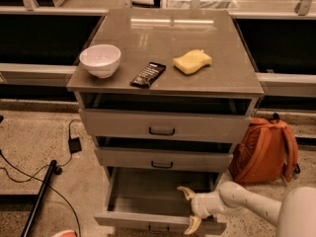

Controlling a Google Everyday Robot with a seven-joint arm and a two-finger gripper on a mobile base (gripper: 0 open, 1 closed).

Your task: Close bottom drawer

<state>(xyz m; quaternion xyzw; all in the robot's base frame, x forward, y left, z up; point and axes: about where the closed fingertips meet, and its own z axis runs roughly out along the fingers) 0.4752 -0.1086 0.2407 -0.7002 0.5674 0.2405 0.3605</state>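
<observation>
The bottom drawer (148, 220) is the lowest of three grey drawers in the cabinet and stands pulled well out, its wide shallow box empty inside. Its low front panel runs along the frame's bottom edge, with the dark handle fully in view. My gripper (190, 209) comes in from the lower right on a white arm. Its two pale fingers are spread apart, one finger (186, 192) inside the drawer box, the other at the front panel near the right end. It holds nothing.
The middle drawer (163, 158) and top drawer (163, 126) are slightly open. On the cabinet top sit a white bowl (100, 60), a dark snack bar (148, 74) and a yellow sponge (192, 62). An orange backpack (264, 152) stands to the right. Cables and a dark pole (39, 196) lie on the floor at the left.
</observation>
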